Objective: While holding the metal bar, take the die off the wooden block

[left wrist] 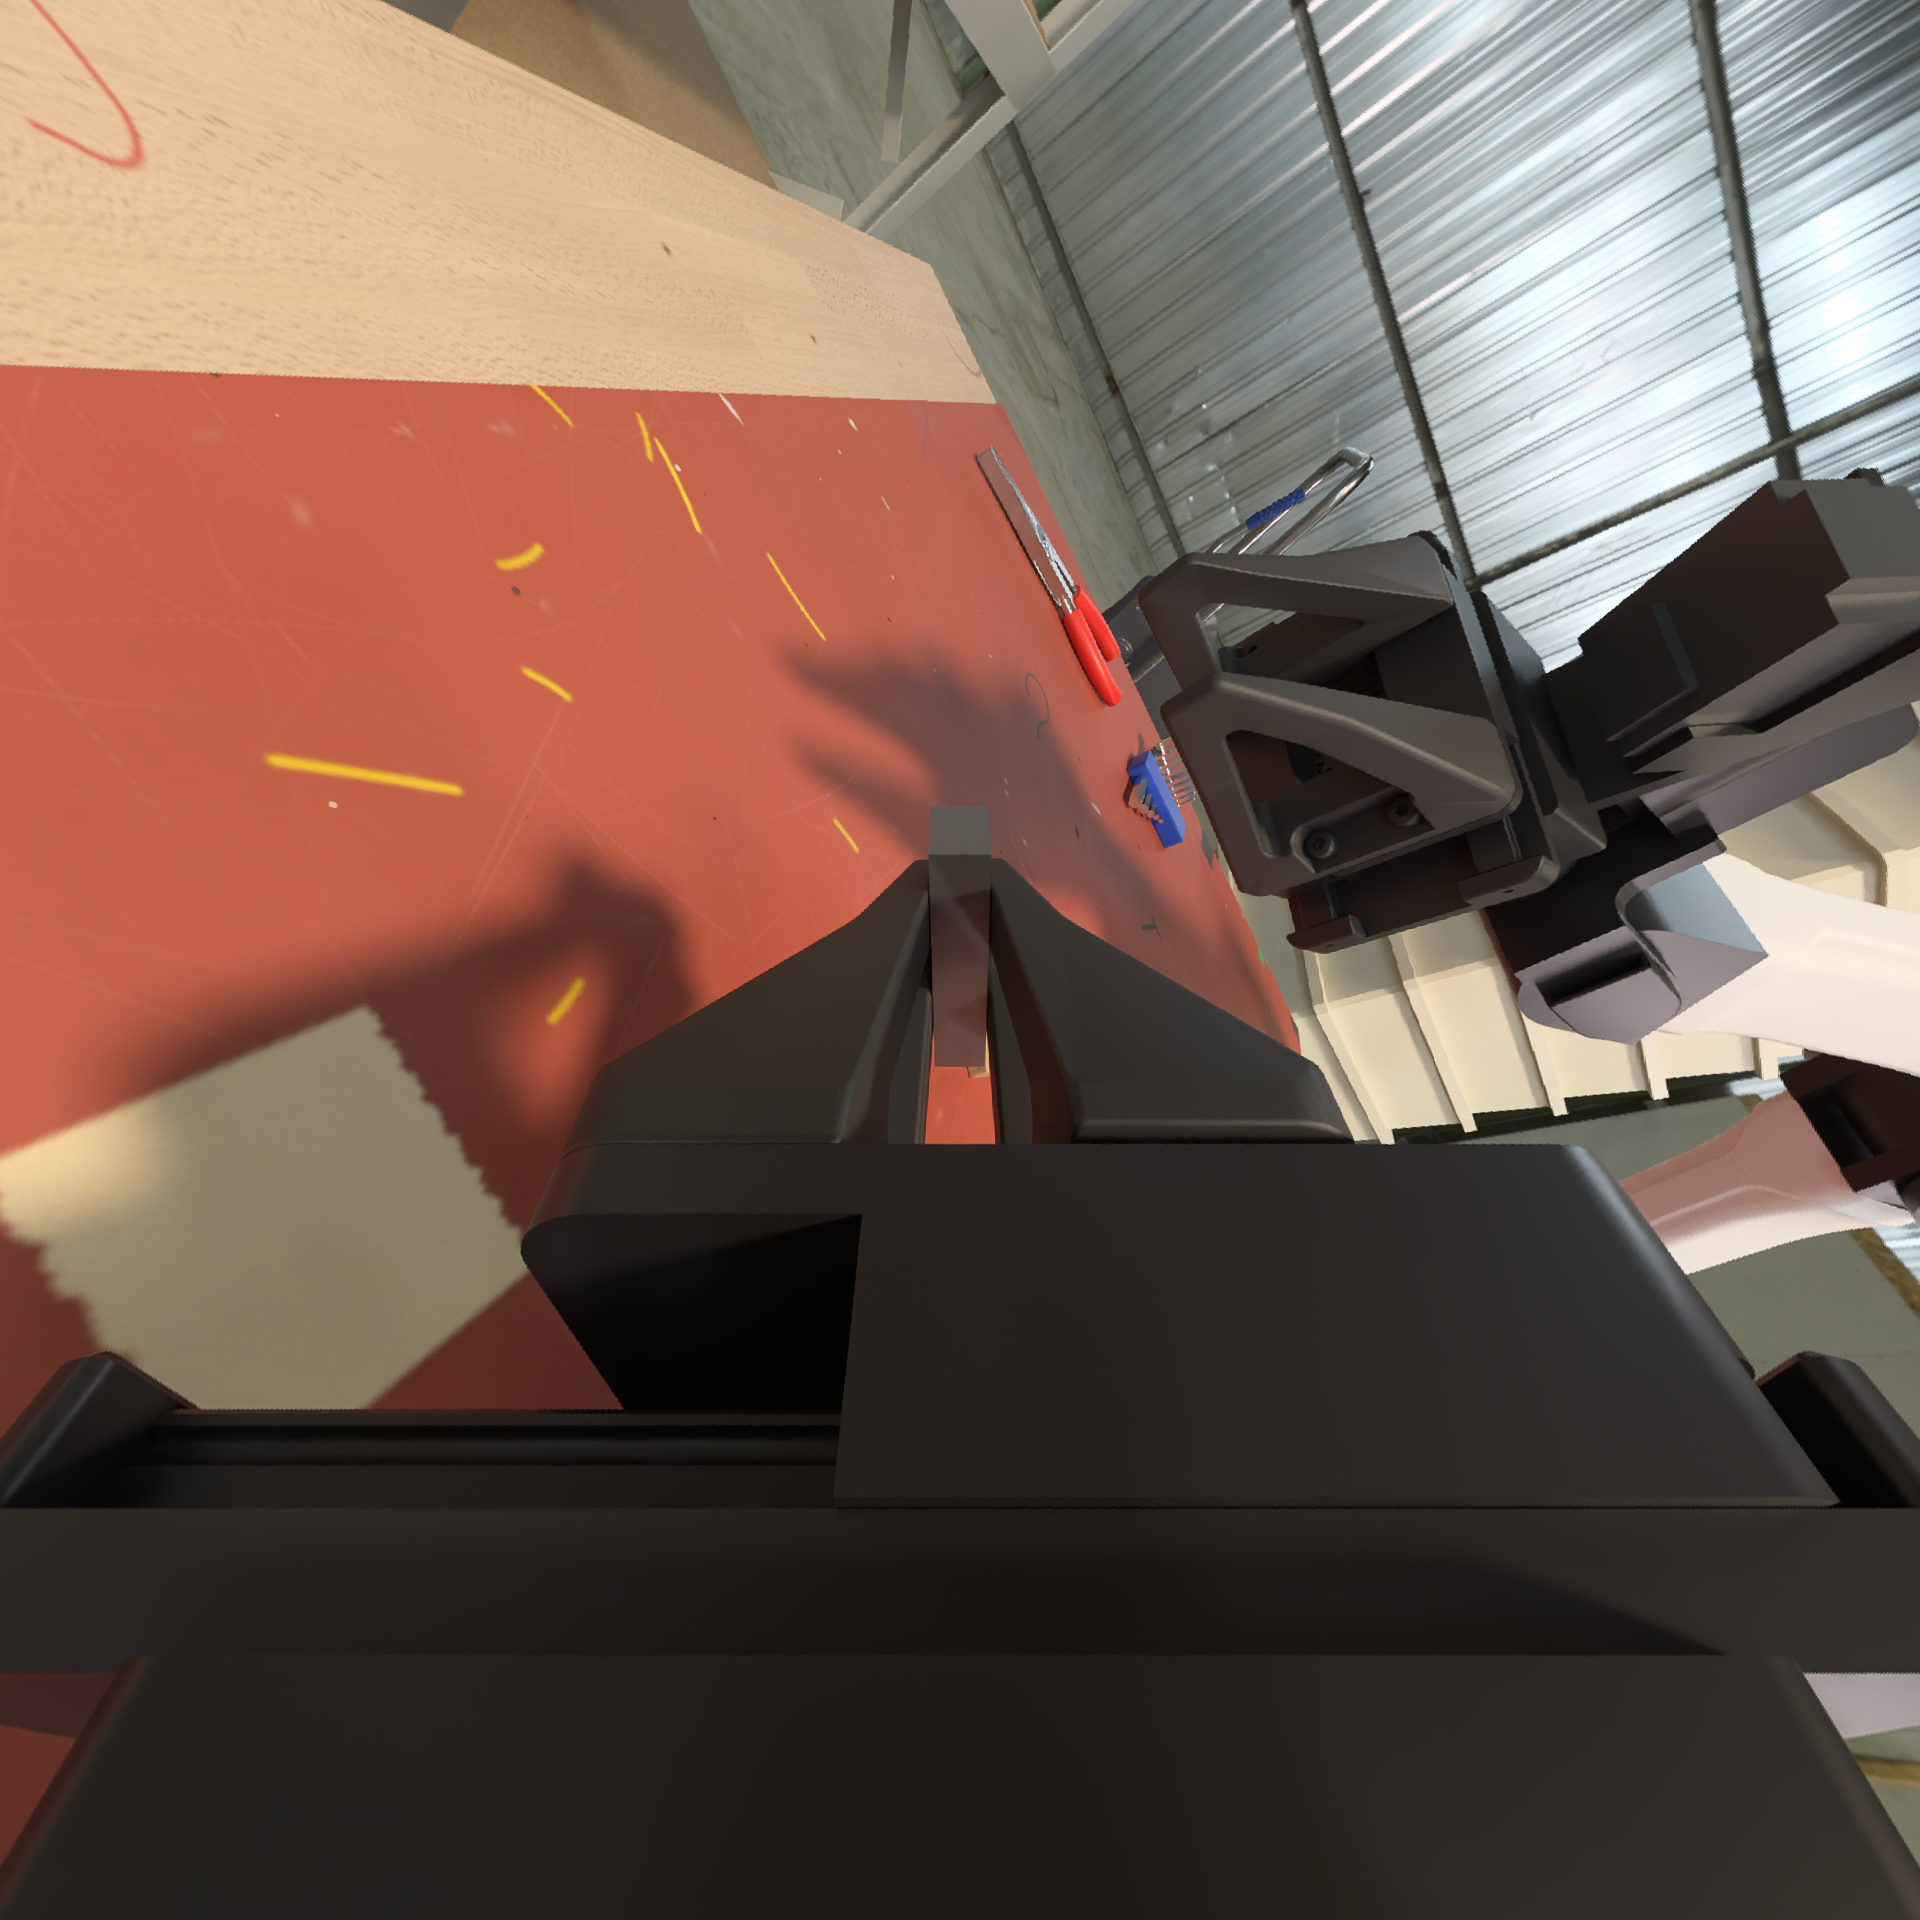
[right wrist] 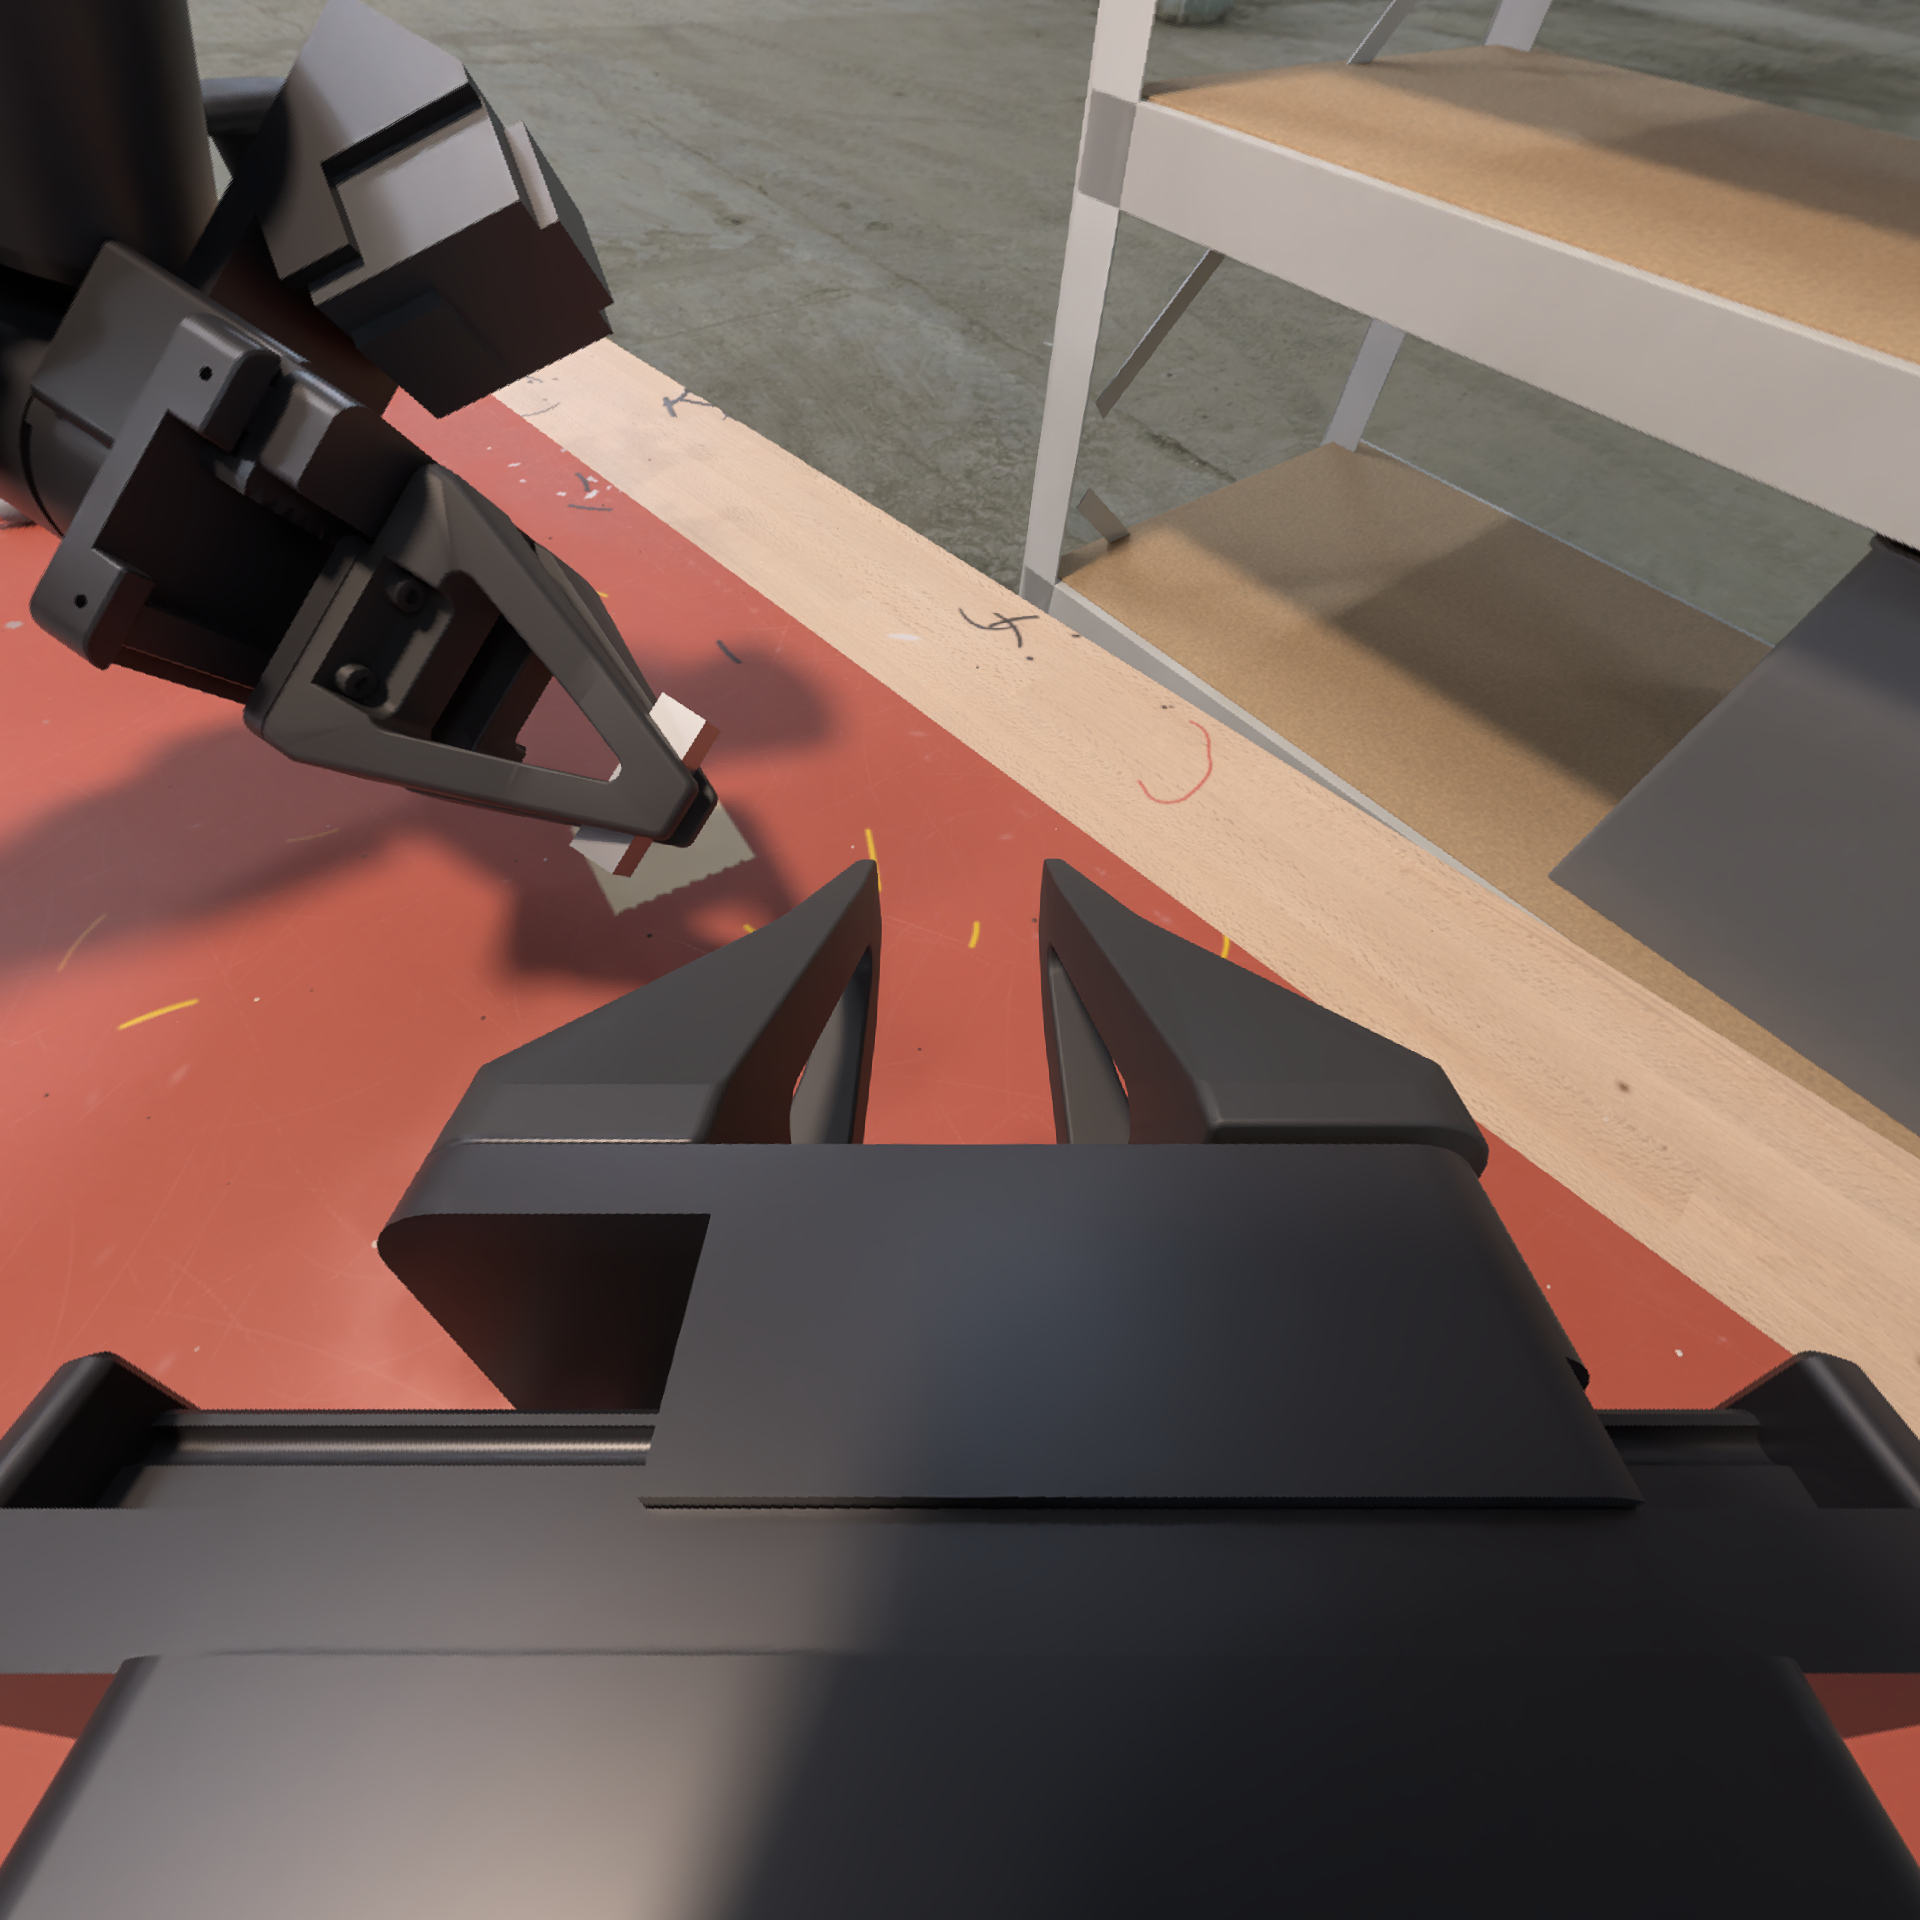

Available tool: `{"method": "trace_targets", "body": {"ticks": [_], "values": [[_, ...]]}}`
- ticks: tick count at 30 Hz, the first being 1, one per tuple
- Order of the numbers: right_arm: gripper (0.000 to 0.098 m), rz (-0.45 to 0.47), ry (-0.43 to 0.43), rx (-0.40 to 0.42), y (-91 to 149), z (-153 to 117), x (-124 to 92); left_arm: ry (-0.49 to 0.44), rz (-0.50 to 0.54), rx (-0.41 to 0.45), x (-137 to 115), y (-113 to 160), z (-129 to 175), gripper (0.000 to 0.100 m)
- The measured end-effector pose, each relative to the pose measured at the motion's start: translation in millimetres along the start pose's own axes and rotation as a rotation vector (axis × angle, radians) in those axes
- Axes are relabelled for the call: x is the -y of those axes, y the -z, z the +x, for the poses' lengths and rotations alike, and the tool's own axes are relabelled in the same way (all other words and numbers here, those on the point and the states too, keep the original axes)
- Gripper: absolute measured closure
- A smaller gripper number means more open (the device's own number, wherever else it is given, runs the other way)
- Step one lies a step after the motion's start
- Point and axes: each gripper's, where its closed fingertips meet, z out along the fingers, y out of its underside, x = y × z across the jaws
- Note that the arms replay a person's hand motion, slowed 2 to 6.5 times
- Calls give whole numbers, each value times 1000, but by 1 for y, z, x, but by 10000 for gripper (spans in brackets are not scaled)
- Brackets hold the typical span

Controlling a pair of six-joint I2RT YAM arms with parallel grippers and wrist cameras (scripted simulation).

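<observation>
My left gripper [left wrist: 958,878] is shut on a grey metal bar [left wrist: 958,831], whose end sticks out past the fingertips above the red mat [left wrist: 312,623]. The right wrist view shows the same left gripper [right wrist: 691,805] at upper left, with the pale ends of the bar [right wrist: 677,724] showing on either side of its fingers. My right gripper [right wrist: 958,894] is open and empty over the mat [right wrist: 260,1143]. It also shows in the left wrist view [left wrist: 1158,655], at the right. No die or wooden block shows in either view.
A beige sheet with a serrated edge [left wrist: 260,1195] lies on the mat, under the left gripper [right wrist: 691,878]. Red-handled pliers [left wrist: 1091,644] and a blue bit holder [left wrist: 1155,805] lie near the mat's edge. A wooden table strip [right wrist: 1247,883] borders the mat; a metal shelf rack [right wrist: 1455,260] stands beyond.
</observation>
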Motion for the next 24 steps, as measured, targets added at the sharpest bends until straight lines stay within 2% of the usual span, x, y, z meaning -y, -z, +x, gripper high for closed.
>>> {"method": "trace_targets", "body": {"ticks": [24], "values": [[678, -80, -105, 109, 13, -15, -7, -27, -20, 17, -3, 5, -8, 920]]}}
